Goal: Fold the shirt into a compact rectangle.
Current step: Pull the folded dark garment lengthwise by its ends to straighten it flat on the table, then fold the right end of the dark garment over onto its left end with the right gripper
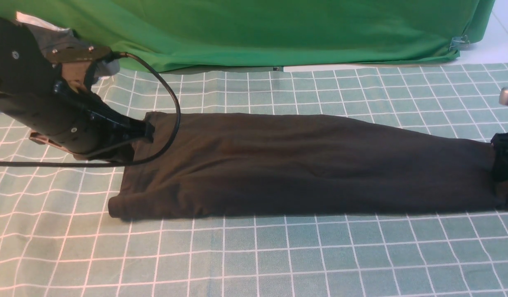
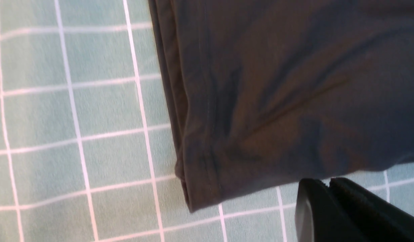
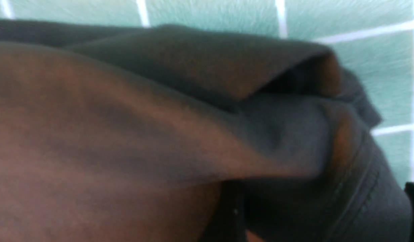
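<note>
Front view gives us the grid-printed table (image 1: pixel 278 255), the soft black shirt (image 1: pixel 303 165) lying across it as a long folded strip. Pressed together, the left tool (image 1: pixel 148 130) sits at its corner; the right tool (image 1: pixel 501 161) is spread wide.

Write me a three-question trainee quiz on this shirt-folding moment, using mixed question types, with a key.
1. True or false: the black fabric shirt lies as one long strip across the teal white-gridded tablecloth.
2. The left gripper sits at the shirt's: A) robot's-left end, B) middle, C) robot's-right end.
3. Fill in: the big cloth draped at the back is bright ____.
Key: 1 true; 2 A; 3 green.
</note>
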You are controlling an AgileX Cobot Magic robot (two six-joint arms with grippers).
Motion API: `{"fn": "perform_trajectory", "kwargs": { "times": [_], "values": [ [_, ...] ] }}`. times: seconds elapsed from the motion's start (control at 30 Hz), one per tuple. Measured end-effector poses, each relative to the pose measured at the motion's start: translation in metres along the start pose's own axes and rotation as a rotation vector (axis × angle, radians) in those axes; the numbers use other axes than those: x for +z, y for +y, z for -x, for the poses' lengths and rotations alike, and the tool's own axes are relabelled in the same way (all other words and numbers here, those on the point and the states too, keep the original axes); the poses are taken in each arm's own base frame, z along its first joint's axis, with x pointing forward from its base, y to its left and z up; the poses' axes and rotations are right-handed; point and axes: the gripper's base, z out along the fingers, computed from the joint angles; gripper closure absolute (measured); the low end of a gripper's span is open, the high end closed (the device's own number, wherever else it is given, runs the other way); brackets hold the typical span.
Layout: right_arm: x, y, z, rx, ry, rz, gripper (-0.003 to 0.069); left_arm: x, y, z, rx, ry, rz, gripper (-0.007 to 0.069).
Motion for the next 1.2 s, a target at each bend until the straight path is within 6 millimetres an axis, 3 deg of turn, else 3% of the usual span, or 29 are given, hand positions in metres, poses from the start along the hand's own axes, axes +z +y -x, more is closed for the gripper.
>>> {"fn": "perform_trajectory", "kwargs": {
  "times": [0.1, 0.23, 0.3, 0.5, 0.63, 0.77, 0.87, 0.9, 0.97, 1.03, 1.1, 1.17, 1.2],
  "values": [
    [0.002, 0.000, 0.000, -0.013, 0.002, 0.002, 0.0177, -0.001, 0.000, 0.000, -0.002, 0.002, -0.004, 0.0613],
    [0.003, 0.001, 0.000, -0.067, 0.012, 0.008, 0.0533, -0.007, -0.003, -0.001, 0.012, -0.017, -0.028, 0.0613],
    [0.001, 0.000, -0.001, -0.090, 0.023, 0.003, 0.0601, -0.013, -0.005, -0.001, 0.015, -0.035, -0.038, 0.0613],
    [-0.013, -0.013, 0.001, -0.038, 0.069, -0.081, 0.0628, -0.029, -0.007, -0.004, 0.031, -0.073, -0.048, 0.0613],
    [-0.044, -0.035, 0.004, -0.004, 0.052, -0.190, 0.0629, -0.051, -0.009, -0.009, 0.046, -0.125, -0.055, 0.0613],
    [-0.078, -0.035, 0.008, 0.012, -0.035, -0.216, 0.0631, -0.067, -0.011, -0.014, 0.053, -0.170, -0.058, 0.0613],
    [-0.121, -0.014, 0.012, 0.001, -0.173, -0.166, 0.0631, -0.079, -0.012, -0.017, 0.058, -0.208, -0.060, 0.0613],
    [-0.121, -0.013, 0.012, -0.002, -0.173, -0.165, 0.0631, -0.079, -0.012, -0.017, 0.059, -0.209, -0.061, 0.0613],
    [-0.147, 0.014, 0.012, -0.043, -0.258, -0.123, 0.0633, -0.082, -0.012, -0.018, 0.060, -0.217, -0.061, 0.0613],
    [-0.159, 0.032, 0.011, -0.081, -0.297, -0.101, 0.0636, -0.081, -0.012, -0.018, 0.060, -0.216, -0.061, 0.0613],
    [-0.173, 0.072, 0.008, -0.161, -0.347, -0.060, 0.0640, -0.078, -0.012, -0.020, 0.058, -0.210, -0.061, 0.0613],
    [-0.177, 0.089, 0.006, -0.192, -0.360, -0.039, 0.0640, -0.077, -0.012, -0.021, 0.055, -0.204, -0.063, 0.0613],
    [-0.180, 0.117, 0.002, -0.246, -0.374, -0.004, 0.0640, -0.074, -0.011, -0.023, 0.052, -0.195, -0.065, 0.0613]
  ]
}}
